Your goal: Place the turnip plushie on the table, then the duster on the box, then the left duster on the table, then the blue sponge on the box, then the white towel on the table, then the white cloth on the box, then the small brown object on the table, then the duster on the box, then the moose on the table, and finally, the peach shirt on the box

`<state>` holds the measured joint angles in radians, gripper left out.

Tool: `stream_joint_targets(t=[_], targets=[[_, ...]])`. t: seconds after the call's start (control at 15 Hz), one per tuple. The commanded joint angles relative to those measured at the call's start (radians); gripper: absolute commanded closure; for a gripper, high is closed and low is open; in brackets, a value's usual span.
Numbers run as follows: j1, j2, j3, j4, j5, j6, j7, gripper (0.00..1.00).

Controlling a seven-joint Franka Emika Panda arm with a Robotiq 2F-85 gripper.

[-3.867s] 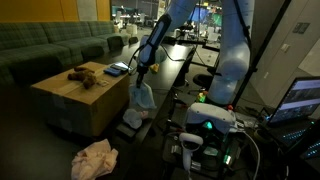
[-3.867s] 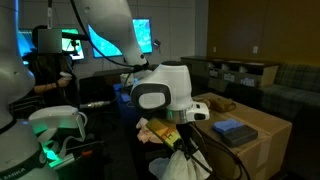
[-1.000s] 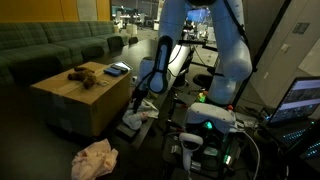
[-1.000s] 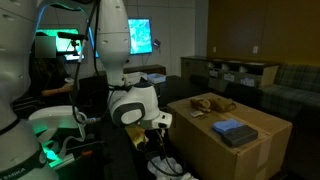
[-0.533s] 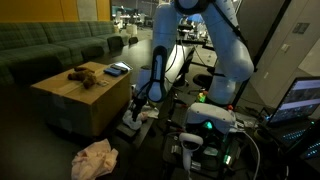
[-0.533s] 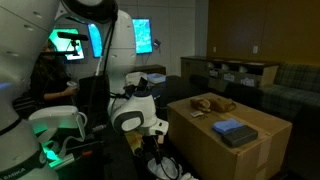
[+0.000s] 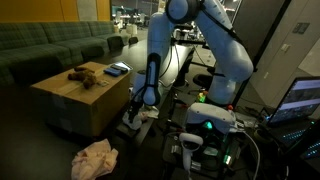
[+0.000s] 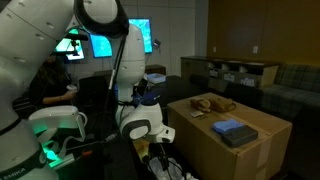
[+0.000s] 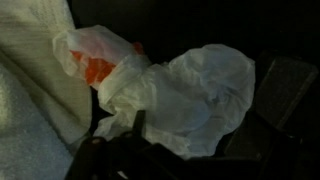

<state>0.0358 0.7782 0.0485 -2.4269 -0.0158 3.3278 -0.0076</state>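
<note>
White towel [image 9: 190, 95] lies in a soft, crumpled heap on the dark counter [image 9: 200, 25]. In the wrist view it fills the left side, and a white plastic bag fills the middle of the picture. A small orange patch [image 9: 95, 68] shows on the bag, and it is too blurry to tell what that is.

The gripper [image 7: 136, 107] hangs low, just above the bag. Its jaws are wide apart and nothing is between them. The towel is not held. It sits beside the bag under the gripper, a little apart from it. In an exterior view the gripper [image 8: 155, 150] points down and a bit of the bag [image 8: 170, 168] shows just below it, near the bottom edge.

The arm [image 7: 152, 65] bends down next to the box [image 7: 70, 105]. The towel lies beside the box, down by its near corner and lower than its top.

On top of the box sits the moose [image 7: 82, 75], lying on its side. A blue sponge [image 7: 117, 69] rests on the box too, near the far corner and well apart from the moose. Both exterior views show these two on the box top, the moose [image 8: 210, 103] and the sponge [image 8: 235, 130].

The peach shirt [image 7: 95, 158] lies bunched up on the counter [image 7: 40, 160] in front of the box, well apart from the gripper and the towel.
</note>
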Motion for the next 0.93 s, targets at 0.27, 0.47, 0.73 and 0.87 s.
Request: stream_joint_targets(t=[0.27, 0.47, 0.73, 0.87], targets=[[-0.041, 0.112, -0.032, 0.108, -0.021, 0.019, -0.034, 0.03], [-0.071, 0.112, -0.02, 0.109, -0.034, 0.003, -0.045, 0.28], [-0.116, 0.092, 0.013, 0.092, -0.064, -0.015, -0.058, 0.59], [-0.124, 0.083, 0.022, 0.086, -0.073, -0.025, -0.06, 0.75]])
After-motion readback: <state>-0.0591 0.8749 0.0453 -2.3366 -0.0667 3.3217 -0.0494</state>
